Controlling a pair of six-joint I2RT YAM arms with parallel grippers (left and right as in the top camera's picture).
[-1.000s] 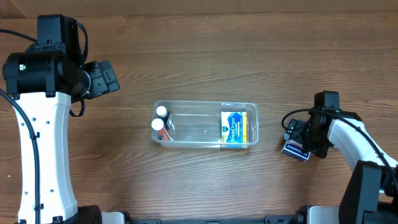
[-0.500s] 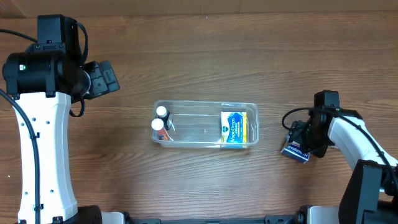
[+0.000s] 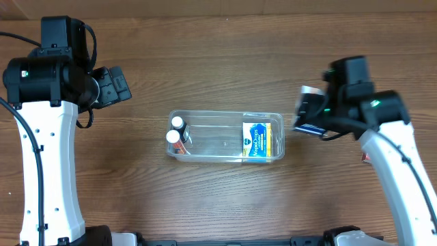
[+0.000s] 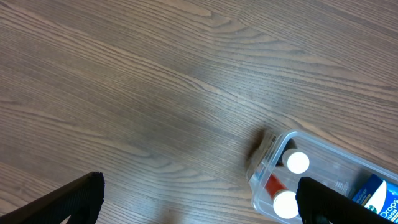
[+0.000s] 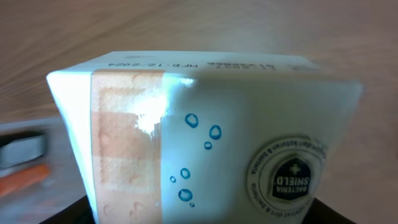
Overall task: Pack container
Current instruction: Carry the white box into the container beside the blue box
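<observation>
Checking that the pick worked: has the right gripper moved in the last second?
Yes. In the overhead view the right gripper, shut on a small box, has gone up-frame and left, nearer the right end of the container.

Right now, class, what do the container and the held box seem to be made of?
The container: clear, glossy plastic; see-through, its rim catching light. The box: probably printed cardboard, slightly glossy; crisp folded edges and a bright highlight.

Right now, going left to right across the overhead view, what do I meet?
left gripper, open → white-capped bottles at the left end of the container → blue and yellow box at its right end → white box clamped in the right gripper.
</observation>
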